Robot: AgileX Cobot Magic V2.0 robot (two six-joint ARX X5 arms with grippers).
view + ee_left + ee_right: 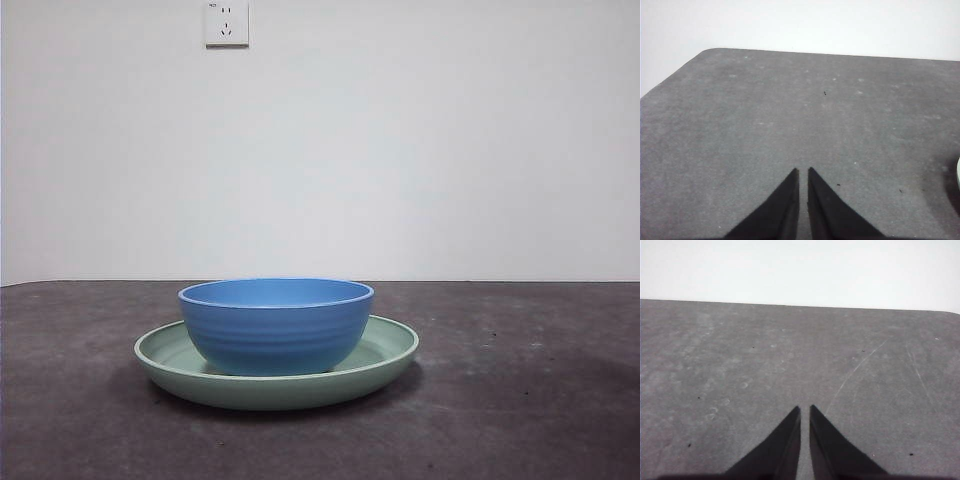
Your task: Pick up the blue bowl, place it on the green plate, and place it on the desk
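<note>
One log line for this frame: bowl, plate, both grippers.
blue bowl: on green plate | plate: on desk | left gripper: shut, idle | right gripper: shut, idle

Front view: camera low, near desk (520,400) height, facing level across it toward a white wall (420,140) with a socket (226,22); the blue bowl (275,325) on the green plate (385,350) stands near and large at centre. Left wrist view: camera above the left gripper (803,172), angled down and forward over bare desk to its rounded far corner and the wall; a pale green sliver of plate rim (958,175) at one frame edge is the only object shared with the front view. Right wrist view: same downward-forward angle over the right gripper (804,410), bare scratched desk to far edge and wall; shares only desk and wall with the others.
</note>
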